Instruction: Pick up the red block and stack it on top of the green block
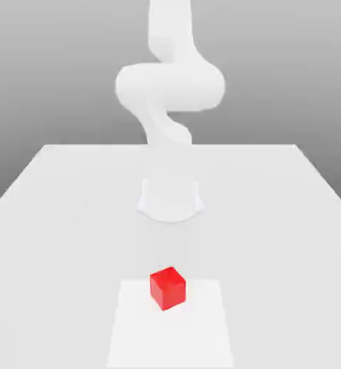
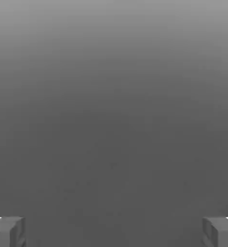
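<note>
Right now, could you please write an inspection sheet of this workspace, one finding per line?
Surface: white table, with a slightly brighter square patch near the front edge.
Job's things: red block sits on the patch, tilted corner-forward, untouched; green block nothing seen.
Clutter: nothing seen.
Grippers: gripper open, fingertips far apart with nothing between them.
Arm: white robot arm rises behind the block from its round base.
Cables: nothing seen.
Surroundings: plain grey background.
</note>
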`<state>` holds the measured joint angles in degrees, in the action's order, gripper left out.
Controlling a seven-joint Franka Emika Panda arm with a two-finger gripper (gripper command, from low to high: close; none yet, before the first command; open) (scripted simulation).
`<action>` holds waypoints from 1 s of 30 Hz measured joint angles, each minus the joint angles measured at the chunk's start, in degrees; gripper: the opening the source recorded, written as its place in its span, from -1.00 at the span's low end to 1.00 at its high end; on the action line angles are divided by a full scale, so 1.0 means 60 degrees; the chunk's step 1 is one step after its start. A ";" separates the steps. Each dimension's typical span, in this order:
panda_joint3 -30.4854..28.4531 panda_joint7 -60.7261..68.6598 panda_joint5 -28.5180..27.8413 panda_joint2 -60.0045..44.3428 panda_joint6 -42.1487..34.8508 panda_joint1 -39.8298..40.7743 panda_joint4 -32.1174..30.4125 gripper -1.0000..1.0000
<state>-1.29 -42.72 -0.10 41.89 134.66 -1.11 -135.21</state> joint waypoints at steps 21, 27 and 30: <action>-0.1053 0.5126 0.0342 -0.7526 0.5426 -0.1062 -0.4752 0.00; -0.0357 0.5555 0.0921 -0.8842 0.6537 -0.0503 -0.4590 -1.00; -0.0355 0.5537 0.0903 -0.8841 0.6523 -0.0498 -0.4590 -1.00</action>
<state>-3.42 -9.49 5.32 -11.16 173.79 -4.10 -162.75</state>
